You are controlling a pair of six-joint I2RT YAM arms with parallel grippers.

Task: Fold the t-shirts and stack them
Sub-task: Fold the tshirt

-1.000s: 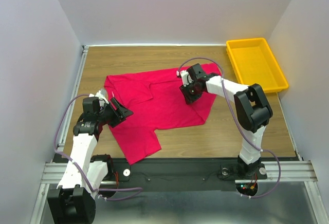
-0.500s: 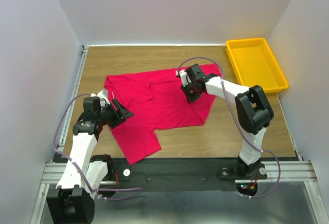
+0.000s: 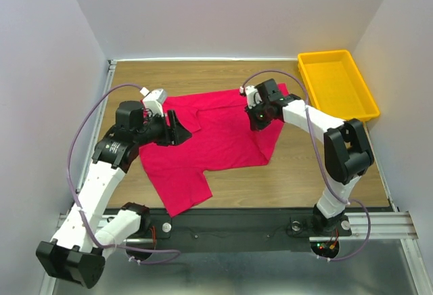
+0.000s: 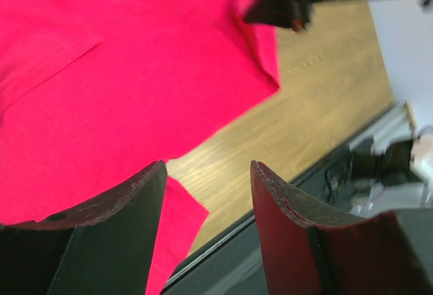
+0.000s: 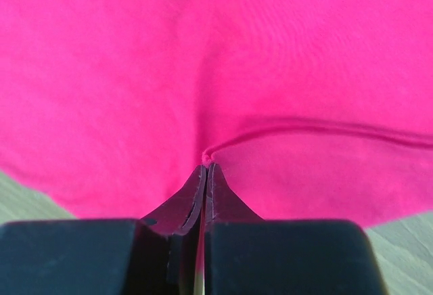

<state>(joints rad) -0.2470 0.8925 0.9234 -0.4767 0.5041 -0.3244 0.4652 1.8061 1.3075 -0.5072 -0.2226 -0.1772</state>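
Wood-grain counter (image 3: 304,166) inside white walls carries the crimson t-shirt (image 3: 216,143), lying loosely spread around the middle, with one part reaching toward 7 o'clock. At its 2 o'clock edge the right end effector (image 5: 205,168) is pressed together, pinching a small pucker of the cloth. At 10 o'clock the left end effector (image 4: 207,171) hangs spread above the fabric, gripping nothing. A yellow tray (image 3: 325,54) sits at 2 o'clock.
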